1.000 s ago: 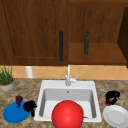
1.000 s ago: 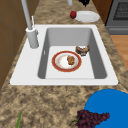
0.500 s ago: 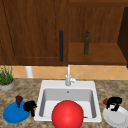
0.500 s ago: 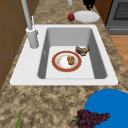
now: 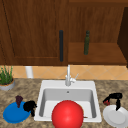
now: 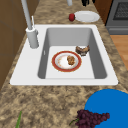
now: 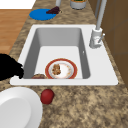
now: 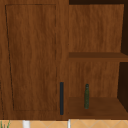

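Note:
My right hand (image 5: 114,97) hovers over the left rim of a white plate (image 5: 115,117) on the counter right of the sink, fingers loosely spread and holding nothing. In the right side view this hand (image 7: 10,70) hangs above the sink's corner, apart from the red apple (image 7: 47,96) beside the white plate (image 7: 17,107). My left hand (image 5: 30,106) floats at the right edge of a blue plate (image 5: 12,115) that carries dark grapes (image 5: 18,99), fingers relaxed. In the sink lies a red-rimmed plate (image 6: 54,62) with a brown bit of food, and a brown pastry (image 6: 82,50) next to it.
The faucet (image 5: 68,77) stands behind the basin (image 5: 42,100). A potted plant (image 5: 6,80) sits at the far left. Above are a closed cabinet door with a dark handle (image 8: 61,98) and an open shelf holding a green bottle (image 8: 86,96). A stove (image 6: 120,15) borders the counter.
The right hand has shifted slightly above the white plate's rim. The left hand and everything else stay where they were.

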{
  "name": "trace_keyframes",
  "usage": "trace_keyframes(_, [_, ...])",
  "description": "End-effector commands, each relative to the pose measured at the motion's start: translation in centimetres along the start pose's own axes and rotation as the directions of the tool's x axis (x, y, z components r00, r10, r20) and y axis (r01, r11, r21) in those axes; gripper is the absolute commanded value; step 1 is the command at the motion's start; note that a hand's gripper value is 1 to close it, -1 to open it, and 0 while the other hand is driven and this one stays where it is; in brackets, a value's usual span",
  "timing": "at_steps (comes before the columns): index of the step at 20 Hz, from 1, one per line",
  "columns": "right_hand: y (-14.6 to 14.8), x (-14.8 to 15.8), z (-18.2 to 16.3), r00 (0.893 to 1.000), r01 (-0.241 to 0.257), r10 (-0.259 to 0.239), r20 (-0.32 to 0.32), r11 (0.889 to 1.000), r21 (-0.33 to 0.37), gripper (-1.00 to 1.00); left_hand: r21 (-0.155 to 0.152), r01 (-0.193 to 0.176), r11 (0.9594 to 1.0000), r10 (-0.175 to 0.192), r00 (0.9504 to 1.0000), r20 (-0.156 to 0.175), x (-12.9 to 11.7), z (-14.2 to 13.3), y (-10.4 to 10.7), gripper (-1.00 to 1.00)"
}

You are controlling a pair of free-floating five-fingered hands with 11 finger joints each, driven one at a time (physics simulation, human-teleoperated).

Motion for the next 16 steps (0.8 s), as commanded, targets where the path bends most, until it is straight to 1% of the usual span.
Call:
trace_keyframes(1, [-2.9, -0.2, -0.2, 0.999, 0.033, -0.033, -0.037, 0.999, 0.016, -1.00, 0.000, 0.000, 1.0000, 0.000, 1.0000, 0.000, 0.0, 0.0, 0.0, 0.00])
trace_keyframes(3, [-2.8, -1.9, -1.6, 0.999, 0.014, -0.013, -0.037, 0.999, 0.039, -1.00, 0.000, 0.000, 1.0000, 0.000, 1.0000, 0.000, 0.0, 0.0, 0.0, 0.00])
trace_keyframes(5, [-2.8, -3.2, -3.5, 0.999, -0.011, 0.012, -0.048, 1.000, 0.028, -1.00, 0.000, 0.000, 1.0000, 0.000, 1.0000, 0.000, 0.0, 0.0, 0.0, 0.00])
trace_keyframes(10, [-3.7, -5.6, -7.3, 0.998, -0.018, 0.021, -0.062, 0.999, 0.038, -1.00, 0.000, 0.000, 1.0000, 0.000, 1.0000, 0.000, 0.0, 0.0, 0.0, 0.00])
trace_keyframes(16, [-4.3, -9.9, -10.8, 0.995, -0.060, 0.065, -0.078, 0.996, 0.059, -1.00, 0.000, 0.000, 1.0000, 0.000, 1.0000, 0.000, 0.0, 0.0, 0.0, 0.00])
